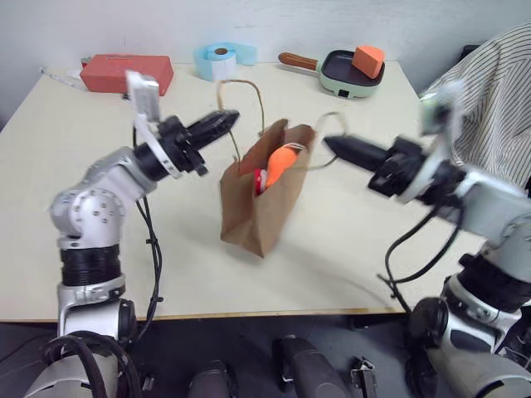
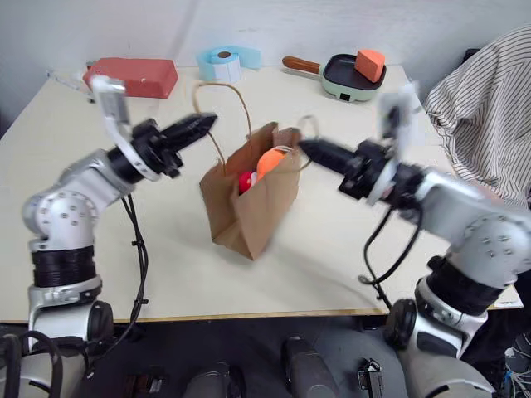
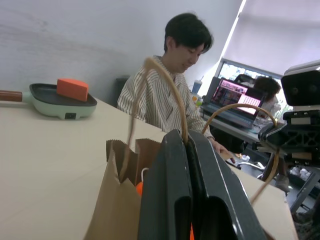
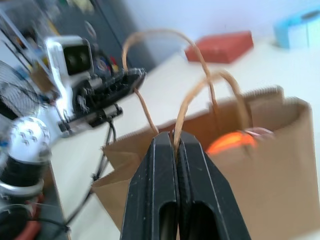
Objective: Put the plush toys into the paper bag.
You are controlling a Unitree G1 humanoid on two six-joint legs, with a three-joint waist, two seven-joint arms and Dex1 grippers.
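Brown kraft paper bag sits mid-table, mouth open and leaning slightly. Both arms are raised over the table and reach in toward the bag from opposite sides, grippers roughly level.

Left gripper: fingers pressed together, pinched on the near-left handle loop; left wrist view shows the cord running up out of the closed jaws. Arm bent at the elbow, wrist angled inward toward the bag top.

Right gripper: fingers also clamped flat together on the other handle loop; right wrist view shows the cord caught between the black pads. Forearm comes in from the right, pointing left at the bag rim.

Bag contents: orange plush sticking up at the mouth, small red plush lower beside it. Both toys are inside.

Back of table: red block, blue tape roll, green pan with an orange wedge in it, all well apart from the bag.

Person in a striped shirt sits at the right edge of the table.
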